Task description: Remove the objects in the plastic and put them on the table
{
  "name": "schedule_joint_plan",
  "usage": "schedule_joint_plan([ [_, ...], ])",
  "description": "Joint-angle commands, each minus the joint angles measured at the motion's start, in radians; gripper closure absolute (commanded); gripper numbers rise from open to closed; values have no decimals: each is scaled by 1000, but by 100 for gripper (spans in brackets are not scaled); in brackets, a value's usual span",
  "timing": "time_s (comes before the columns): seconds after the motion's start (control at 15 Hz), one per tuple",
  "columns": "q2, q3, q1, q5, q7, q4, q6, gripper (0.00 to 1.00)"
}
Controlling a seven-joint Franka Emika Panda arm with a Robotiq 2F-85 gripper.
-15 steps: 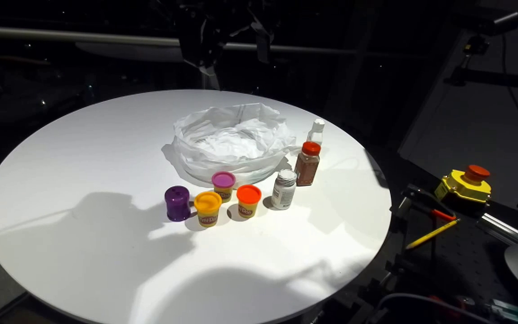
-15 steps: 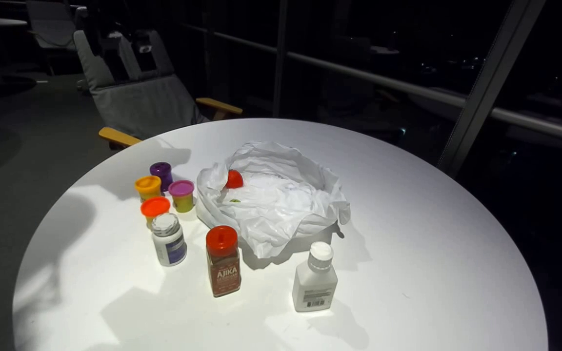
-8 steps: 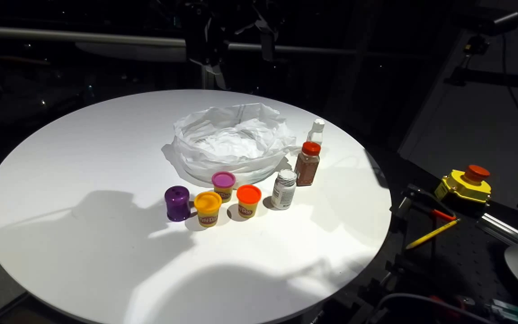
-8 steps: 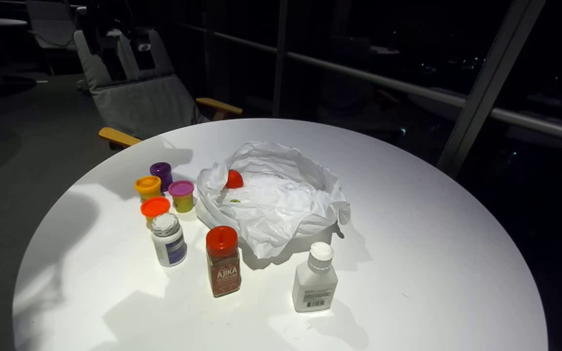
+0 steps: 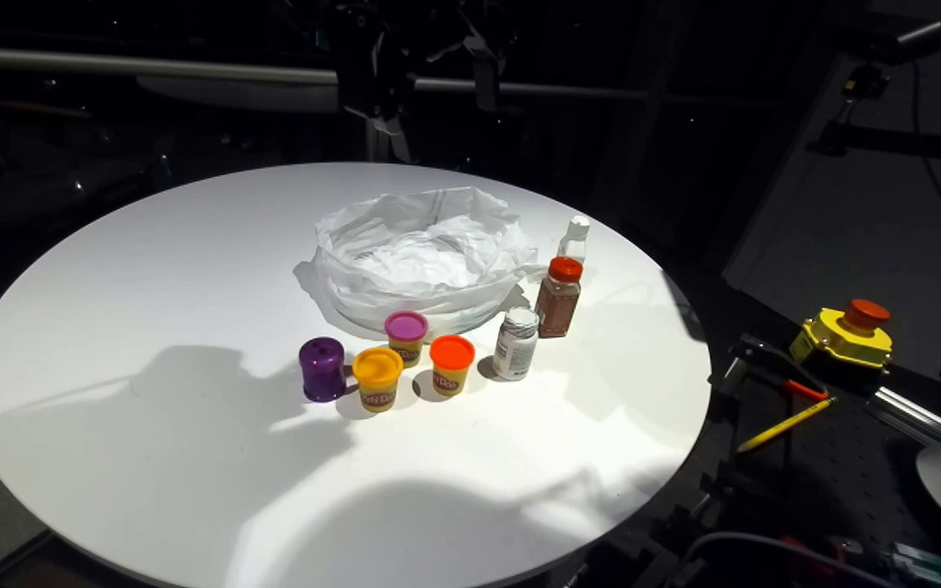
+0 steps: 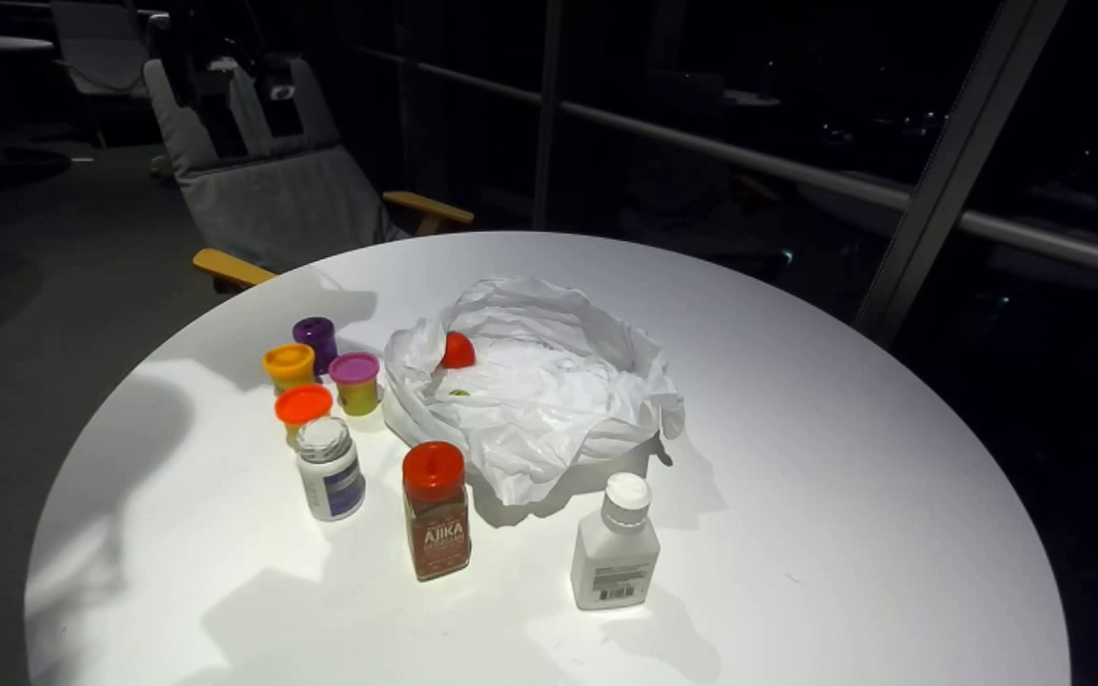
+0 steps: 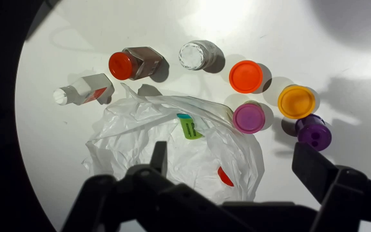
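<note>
A crumpled white plastic bag (image 5: pixel 372 304) lies opened like a bowl on the round white table (image 5: pixel 152 269); it shows in all views. Inside it are a red object (image 6: pixel 457 351), partly covered by a fold in the wrist view (image 7: pixel 224 177), and a small green container (image 7: pixel 189 128) with a teal lid, almost hidden in an exterior view (image 6: pixel 458 393). My gripper (image 5: pixel 443 122) is open and empty, high above the table's far side. In the wrist view my fingers (image 7: pixel 230 153) stand wide apart over the bag's red-object side, touching nothing.
Beside the bag stand a purple shaker (image 5: pixel 323 371), yellow-orange (image 5: pixel 378 367), pink (image 5: pixel 406 327) and red-orange (image 5: pixel 452 354) lidded tubs, a white pill bottle (image 5: pixel 515 351), a red-capped spice jar (image 5: pixel 558 306) and a white bottle (image 6: pixel 616 557). An emergency button (image 5: pixel 862 314) is off the table.
My gripper has shifted slightly to the right in an exterior view between one second and half a second ago, and has stayed still since. The bag and the objects have not moved.
</note>
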Motion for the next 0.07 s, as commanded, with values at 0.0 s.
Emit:
schedule_joint_plan([
  [0.0,1,34,-31,-4,3,4,-5,0],
])
